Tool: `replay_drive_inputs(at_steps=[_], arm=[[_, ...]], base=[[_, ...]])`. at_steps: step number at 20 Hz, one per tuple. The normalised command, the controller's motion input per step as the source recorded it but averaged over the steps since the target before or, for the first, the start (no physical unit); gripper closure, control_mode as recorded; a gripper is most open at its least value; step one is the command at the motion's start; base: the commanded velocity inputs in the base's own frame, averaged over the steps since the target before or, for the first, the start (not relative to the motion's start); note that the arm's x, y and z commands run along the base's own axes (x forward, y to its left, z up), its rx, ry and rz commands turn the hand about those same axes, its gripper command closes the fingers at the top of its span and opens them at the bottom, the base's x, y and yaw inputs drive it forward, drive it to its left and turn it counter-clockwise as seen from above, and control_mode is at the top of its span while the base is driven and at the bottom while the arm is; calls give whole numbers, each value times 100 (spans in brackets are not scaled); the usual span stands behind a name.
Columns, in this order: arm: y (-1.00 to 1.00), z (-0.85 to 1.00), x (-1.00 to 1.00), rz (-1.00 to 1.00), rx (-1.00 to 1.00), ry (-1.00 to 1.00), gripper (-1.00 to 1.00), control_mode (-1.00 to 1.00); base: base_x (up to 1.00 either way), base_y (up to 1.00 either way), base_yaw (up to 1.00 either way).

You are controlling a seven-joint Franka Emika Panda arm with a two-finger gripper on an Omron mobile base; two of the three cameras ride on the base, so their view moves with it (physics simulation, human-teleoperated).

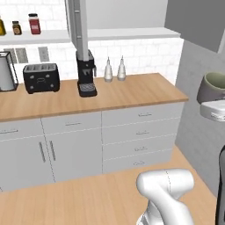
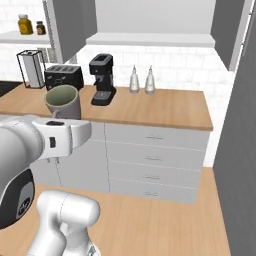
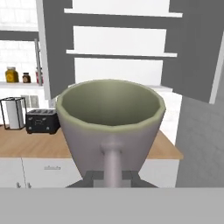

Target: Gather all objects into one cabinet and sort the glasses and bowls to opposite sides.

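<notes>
Grey mug (image 3: 111, 127) with a pale green inside sits upright right at the jaws, which are clenched on its handle (image 3: 112, 164), mouth up. Dead ahead and higher stands the open cabinet (image 3: 124, 52), shelves bare; the carry looks to be forward and up.

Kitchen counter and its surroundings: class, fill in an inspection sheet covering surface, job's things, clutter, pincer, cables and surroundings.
Surface: wooden counter, bare at its right end.
Job's things: grey mug with a pale green inside, upright, held in the air, handle towards the hand camera.
Clutter: black toaster, black coffee machine, two white bottles standing side by side, spice jars on a wall shelf.
Pincer: pincer shut on the mug's handle.
Cables: nothing seen.
Surroundings: open grey wall cabinet with white shelves ahead; white drawers under the counter.
</notes>
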Motion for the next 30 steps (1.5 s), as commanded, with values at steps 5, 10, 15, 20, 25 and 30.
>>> replay_drive_inputs(at_steps=[5,10,15,20,25,30], arm=[[0,0,0,0,0,0,100,100],[0,0,0,0,0,0,100,100],[0,0,0,0,0,0,100,100],[0,0,0,0,0,0,100,100],[0,0,0,0,0,0,100,100],[0,0,0,0,0,0,100,100]], base=[[24,96,-25],[17,100,-32],[86,100,-33],[100,100,-23],[100,48,-2],[100,64,-8]])
